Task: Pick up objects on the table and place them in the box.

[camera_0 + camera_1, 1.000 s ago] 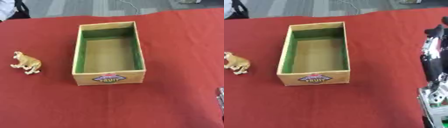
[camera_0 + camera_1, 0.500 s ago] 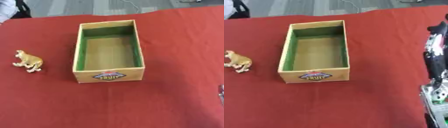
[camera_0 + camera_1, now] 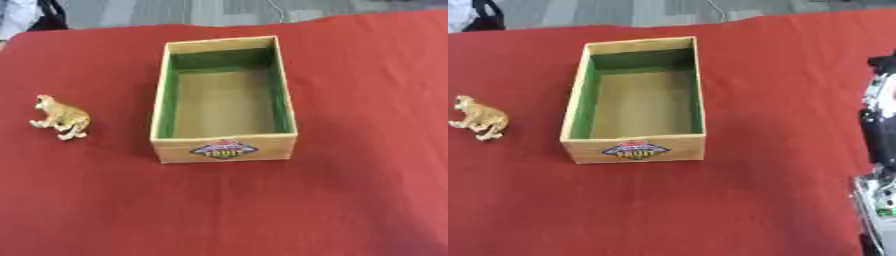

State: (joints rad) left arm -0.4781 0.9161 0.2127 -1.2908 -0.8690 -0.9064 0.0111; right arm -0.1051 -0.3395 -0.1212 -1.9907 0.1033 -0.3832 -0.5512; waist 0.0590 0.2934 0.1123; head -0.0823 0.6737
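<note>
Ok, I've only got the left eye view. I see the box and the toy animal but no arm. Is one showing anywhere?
Observer: Yes, the right arm runs down the right edge of the right eye view.
Operator: Is it close to the box?
Observer: No, it is apart from the box, with bare red cloth between them.
Operator: What does it look like low down?
Observer: Black above, with silver parts near the lower right corner.
</note>
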